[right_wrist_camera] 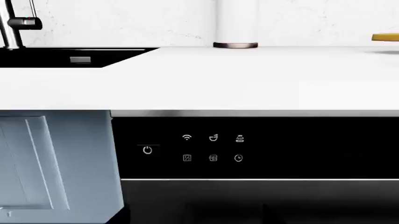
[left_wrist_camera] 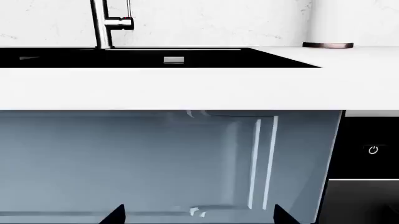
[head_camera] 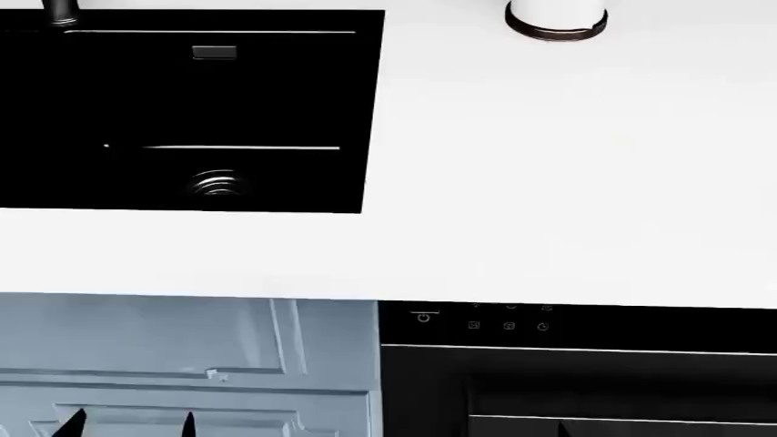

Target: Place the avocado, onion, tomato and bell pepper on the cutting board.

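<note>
The avocado, onion, tomato, bell pepper and cutting board are out of view in all three views. My left gripper (left_wrist_camera: pixel 199 215) hangs low in front of the blue-grey cabinet door (left_wrist_camera: pixel 156 163), below the counter's edge; its two dark fingertips (left_wrist_camera: pixel 116 214) stand wide apart with nothing between them. The head view shows the same left gripper (head_camera: pixel 129 423) at the bottom left. My right gripper (right_wrist_camera: pixel 193 217) faces the black appliance front. One of its fingers (right_wrist_camera: pixel 121 215) shows far off centre against the cabinet, while the other is lost against the black.
A white counter (head_camera: pixel 547 182) holds a black sink (head_camera: pixel 182 109) with a chrome faucet (left_wrist_camera: pixel 103 23). At the back stands a white cylinder on a dark base (head_camera: pixel 556 18). A thin yellow sliver (right_wrist_camera: pixel 386 37) on the counter is too cut off to identify. Below is the black control panel (right_wrist_camera: pixel 212 148).
</note>
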Tool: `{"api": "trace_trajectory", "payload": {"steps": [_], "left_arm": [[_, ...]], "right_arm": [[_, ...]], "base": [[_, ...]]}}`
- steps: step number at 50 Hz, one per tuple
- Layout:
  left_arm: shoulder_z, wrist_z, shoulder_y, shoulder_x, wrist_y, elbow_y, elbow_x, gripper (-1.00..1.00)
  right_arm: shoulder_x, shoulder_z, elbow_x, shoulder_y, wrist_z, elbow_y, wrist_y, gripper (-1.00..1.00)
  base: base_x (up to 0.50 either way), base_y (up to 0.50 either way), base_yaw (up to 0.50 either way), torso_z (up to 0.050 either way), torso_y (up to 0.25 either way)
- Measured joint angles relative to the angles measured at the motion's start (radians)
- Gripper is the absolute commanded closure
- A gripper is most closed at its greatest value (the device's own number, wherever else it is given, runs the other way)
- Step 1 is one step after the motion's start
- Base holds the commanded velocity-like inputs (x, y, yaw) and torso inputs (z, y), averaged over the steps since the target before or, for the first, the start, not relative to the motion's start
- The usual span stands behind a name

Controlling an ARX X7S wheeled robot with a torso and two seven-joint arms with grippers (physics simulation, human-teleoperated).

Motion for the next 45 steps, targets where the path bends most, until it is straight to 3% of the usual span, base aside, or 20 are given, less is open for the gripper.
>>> {"api": "trace_trajectory", "payload": {"steps": [12,45], "left_arm": [[0.017,-0.033,0.02,-0.025,-0.001,0.024,-0.024,-1.0],[0.073,-0.118,0.033,-0.08,0.021,0.045,-0.066,-1.0]], "right_arm": [[0.035,-0.058,0.02,0.002,0.045,-0.009,0.003,-1.0],[0.089,-0.13,0.041,0.013,0.117,-0.012,0.002,-1.0]], "base": [[0.0,0.01,0.0,0.0,0.0],[0.0,0.28,0.0,0.0,0.0]]}}
